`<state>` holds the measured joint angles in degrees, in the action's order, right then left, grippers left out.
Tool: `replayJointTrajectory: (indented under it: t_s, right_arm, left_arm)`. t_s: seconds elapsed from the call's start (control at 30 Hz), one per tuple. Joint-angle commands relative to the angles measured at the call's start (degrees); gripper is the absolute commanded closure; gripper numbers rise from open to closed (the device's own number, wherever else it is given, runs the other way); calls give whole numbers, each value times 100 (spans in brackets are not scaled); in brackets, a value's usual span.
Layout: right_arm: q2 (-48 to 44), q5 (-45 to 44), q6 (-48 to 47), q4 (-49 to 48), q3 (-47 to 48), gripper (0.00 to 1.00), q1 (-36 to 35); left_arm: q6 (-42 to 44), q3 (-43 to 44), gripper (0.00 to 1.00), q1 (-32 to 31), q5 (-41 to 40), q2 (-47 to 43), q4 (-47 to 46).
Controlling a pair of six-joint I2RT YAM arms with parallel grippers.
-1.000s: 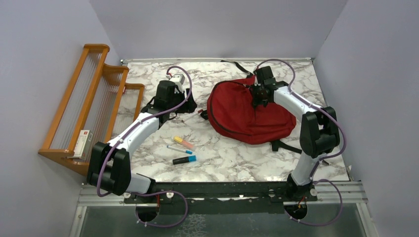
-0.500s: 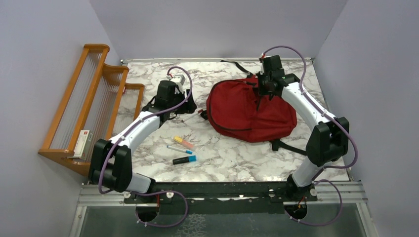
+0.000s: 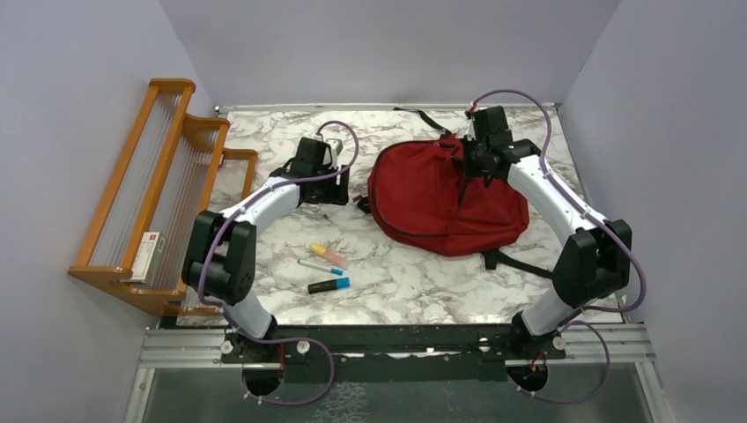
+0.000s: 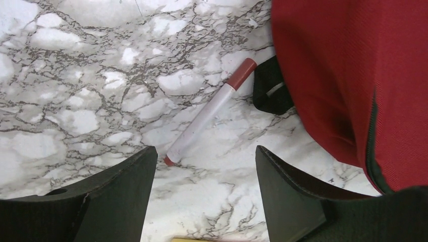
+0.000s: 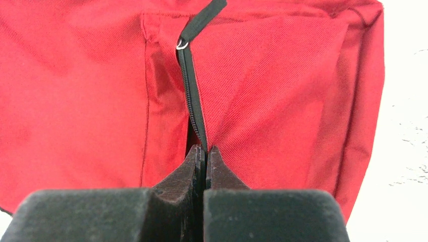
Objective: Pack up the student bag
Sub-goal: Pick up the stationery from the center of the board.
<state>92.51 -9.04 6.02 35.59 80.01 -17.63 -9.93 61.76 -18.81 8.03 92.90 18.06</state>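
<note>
The student bag [image 3: 432,198] is a big red backpack lying flat at the middle right of the table. My right gripper [image 3: 467,166] is over its far upper part. In the right wrist view that gripper [image 5: 206,149] is shut on the black zipper strip [image 5: 191,85] of the bag [image 5: 272,85], below the metal zip pull [image 5: 181,44]. My left gripper [image 3: 339,188] hovers open at the bag's left edge. In the left wrist view its open fingers [image 4: 204,154] stand just short of a white marker with a dark red cap [image 4: 207,118], which lies beside the bag [image 4: 353,75].
A wooden rack [image 3: 167,176] along the left wall holds a small box [image 3: 150,256]. An orange and yellow highlighter [image 3: 328,256], a thin blue pen [image 3: 319,266] and a black and blue marker [image 3: 328,285] lie at the front middle. A black strap [image 3: 511,262] trails from the bag's near side.
My left arm has come down lower, its gripper now by the bag's left edge. My right gripper has pulled back and to the right, lifting the bag's fabric.
</note>
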Motion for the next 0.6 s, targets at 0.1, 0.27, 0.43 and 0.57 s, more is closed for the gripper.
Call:
replayJointTrajectory:
  t_s: [0.1,0.27,0.43,0.57]
  right_arm:
    - [-429,671,180,-283,-455,99,13]
    - [-497,865,258,-336,-558,99,14]
    - [-589,764,268,-342,-587,99,14]
    - [-641,660,277,-317,-596,99,14]
  left_arm:
    - [875,892,27,31,-110,831,627]
    - [967,1041,27,30,-81,1098,707]
    - [1171,1049,28,-10,97,1345,789]
    - [1234,1090,31,-143,-68,1554,887]
